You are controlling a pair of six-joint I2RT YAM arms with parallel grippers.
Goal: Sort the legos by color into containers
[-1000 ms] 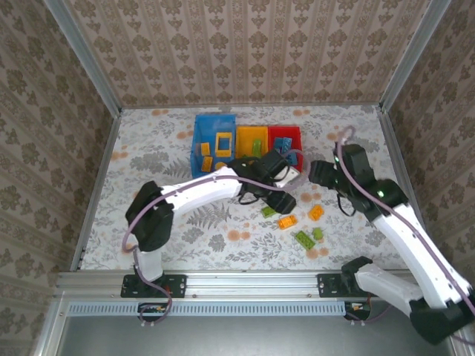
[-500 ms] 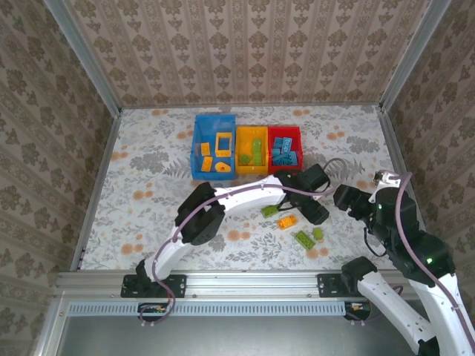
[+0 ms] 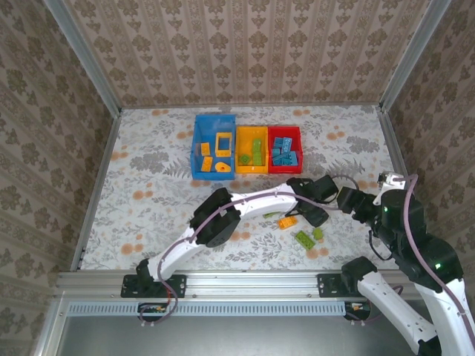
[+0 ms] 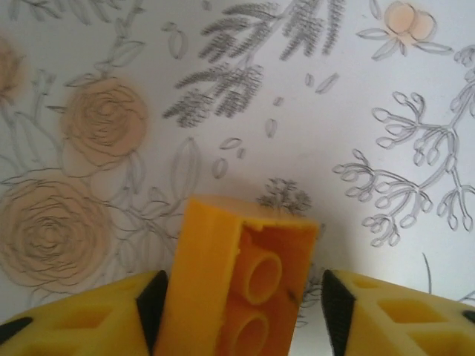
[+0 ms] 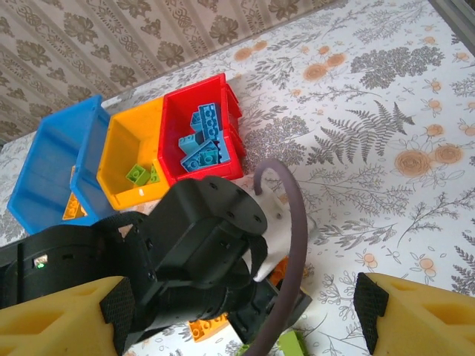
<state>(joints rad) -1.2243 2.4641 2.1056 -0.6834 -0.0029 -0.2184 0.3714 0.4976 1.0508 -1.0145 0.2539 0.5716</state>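
**A:** How far along are we?

**B:** Most of it is sorted. At the far side of the counter [image 3: 148, 185], the blue bin [image 3: 214, 116] on the left holds orange pieces, the orange frame [image 3: 223, 142] among them. The orange-yellow bin [image 3: 251, 128] in the middle holds green ones, and the red bin [image 3: 285, 128] on the right holds blue.

**A:** What is left?

**B:** A handful, near and right of the bins: a loose orange brick [image 3: 286, 222], the green bricks [image 3: 303, 238] just beside it, and the tilted orange brick [image 4: 237, 274] at our left gripper [image 4: 241, 304].

**A:** Do we have it?

**B:** Not firmly, we judge. The jaws stand partly open around it, one pad against it and a sliver of gap at the other. Farther right, our right gripper [image 5: 237, 319] has its jaws wide apart and holds nothing.
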